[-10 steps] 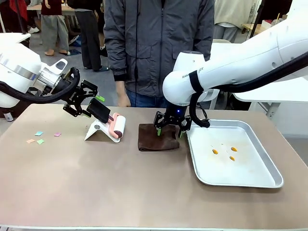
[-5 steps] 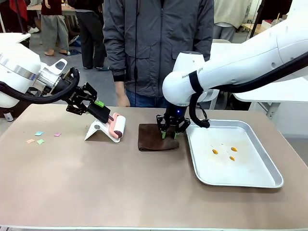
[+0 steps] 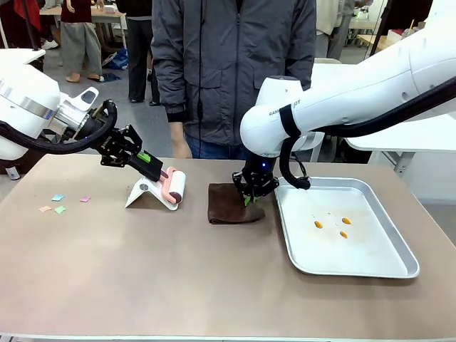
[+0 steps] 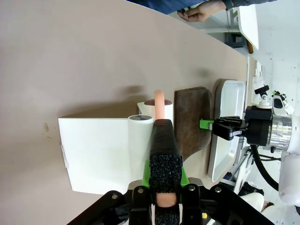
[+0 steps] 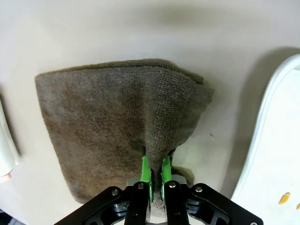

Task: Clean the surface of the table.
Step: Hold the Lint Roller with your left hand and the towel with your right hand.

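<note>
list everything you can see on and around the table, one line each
table: 1, brownish-tan, spans the view
cloth: 1, brown, middle of the table, beside the tray's left edge
roller: 1, white roll with pink handle, on the stand, left of the cloth
stand: 1, white, far left-centre of the table
tray: 1, silver, right side of the table
orange bits: 3, orange, inside the tray
scraps: 4, teal, pink, orange and green, far left of the table
person: 1, grey jacket, standing at the far side
left fingers: black with green pads, shut on the roller's handle
right fingers: black with green pads, shut on the cloth's right edge
</note>
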Robot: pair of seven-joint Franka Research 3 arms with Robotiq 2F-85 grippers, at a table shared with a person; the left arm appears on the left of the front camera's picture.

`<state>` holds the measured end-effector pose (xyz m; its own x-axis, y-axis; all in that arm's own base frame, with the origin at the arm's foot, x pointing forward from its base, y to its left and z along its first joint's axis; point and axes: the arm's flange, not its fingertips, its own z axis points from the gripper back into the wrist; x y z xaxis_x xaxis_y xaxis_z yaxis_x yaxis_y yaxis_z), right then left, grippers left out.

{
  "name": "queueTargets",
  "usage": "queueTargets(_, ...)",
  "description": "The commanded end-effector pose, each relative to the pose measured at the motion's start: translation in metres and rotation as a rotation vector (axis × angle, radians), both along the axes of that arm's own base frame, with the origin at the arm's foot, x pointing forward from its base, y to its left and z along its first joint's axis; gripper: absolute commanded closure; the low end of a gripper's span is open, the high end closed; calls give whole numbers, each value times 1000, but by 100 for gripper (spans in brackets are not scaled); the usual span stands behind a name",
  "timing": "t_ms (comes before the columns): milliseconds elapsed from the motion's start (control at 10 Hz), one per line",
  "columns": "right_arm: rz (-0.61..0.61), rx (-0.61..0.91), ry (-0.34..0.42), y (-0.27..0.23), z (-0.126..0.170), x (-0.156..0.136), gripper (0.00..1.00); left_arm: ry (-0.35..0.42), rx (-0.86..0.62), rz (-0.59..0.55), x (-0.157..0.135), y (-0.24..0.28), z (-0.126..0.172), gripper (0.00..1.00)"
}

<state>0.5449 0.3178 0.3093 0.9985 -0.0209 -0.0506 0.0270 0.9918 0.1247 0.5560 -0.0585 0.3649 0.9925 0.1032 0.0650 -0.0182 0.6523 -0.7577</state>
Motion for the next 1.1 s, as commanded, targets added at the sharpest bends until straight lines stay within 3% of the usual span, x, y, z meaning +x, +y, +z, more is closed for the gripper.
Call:
queueTargets(0, -14, 11, 27, 4, -3, 1, 100, -21, -14, 21, -7, 2, 0, 100)
queueTargets(500, -34, 66, 37, 0, -1, 2, 100, -27, -49, 27, -10, 5, 6, 100)
queueTargets(1000, -108, 385, 37, -56, 42, -4, 100, -104, -137, 83, -27, 27, 41, 100)
